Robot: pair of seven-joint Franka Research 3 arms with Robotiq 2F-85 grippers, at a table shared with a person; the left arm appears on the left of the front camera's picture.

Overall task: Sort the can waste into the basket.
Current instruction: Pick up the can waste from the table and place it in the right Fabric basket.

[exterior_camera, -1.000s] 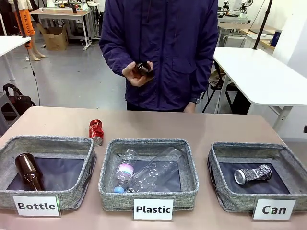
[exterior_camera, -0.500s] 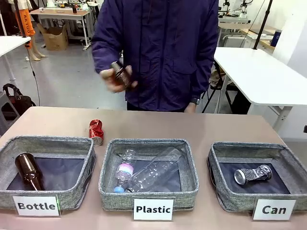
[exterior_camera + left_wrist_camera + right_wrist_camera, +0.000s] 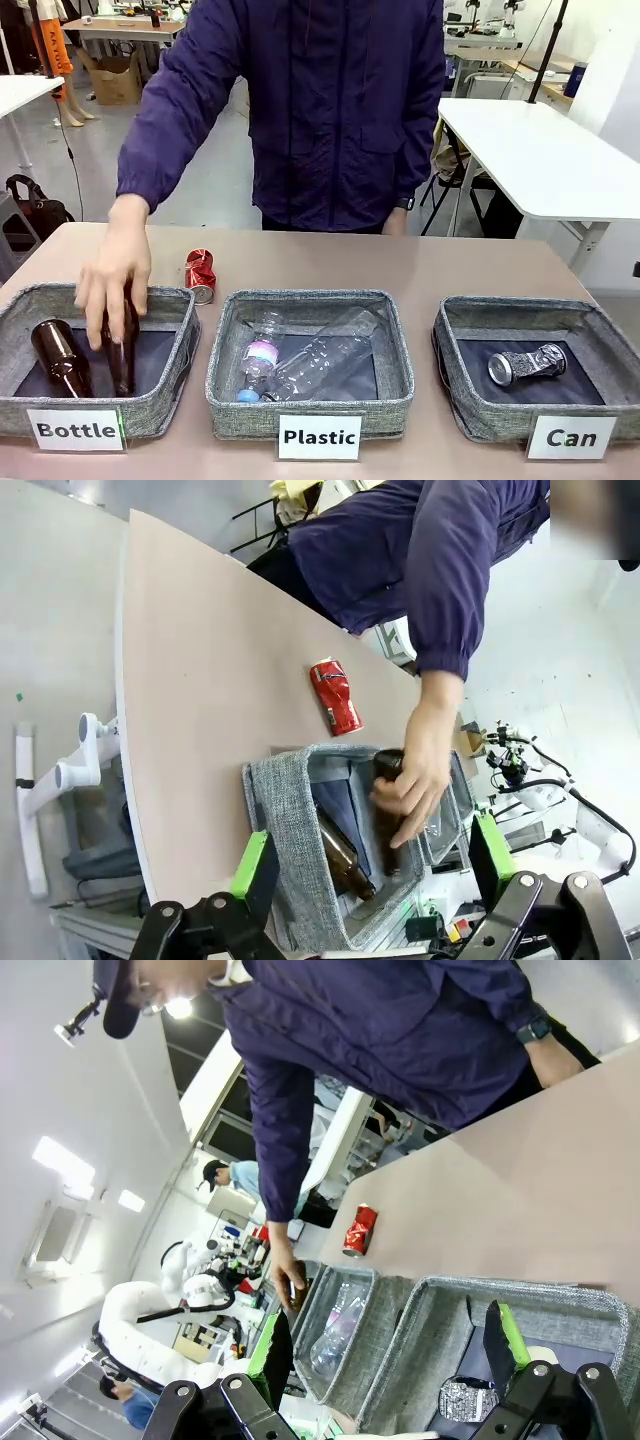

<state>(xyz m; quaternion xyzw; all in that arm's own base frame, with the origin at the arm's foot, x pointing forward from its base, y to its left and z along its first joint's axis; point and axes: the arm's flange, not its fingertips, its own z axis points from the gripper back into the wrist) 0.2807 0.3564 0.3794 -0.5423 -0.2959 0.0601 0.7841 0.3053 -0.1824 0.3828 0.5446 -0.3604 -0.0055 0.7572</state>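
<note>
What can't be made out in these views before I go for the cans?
- Front view: the upper end of the brown glass bottle in the grey woven "Bottle" basket, covered by the person's hand.
- Right wrist view: part of the crushed silver drink can, behind the right gripper.
- All views: print on the crushed red drink can, too small to read.

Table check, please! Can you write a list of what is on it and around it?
Surface: brown table, no spills seen.
Job's things: silver can lies in the Can basket; red can lies on the table, beyond the Bottle basket.
Clutter: two brown bottles in the Bottle basket, a person's hand on one; clear bottles in the Plastic basket.
Tools: left tool open, empty; right tool open, empty.
Cables: thin black cable hangs at far left.
Surroundings: white side table, cardboard box.
</note>
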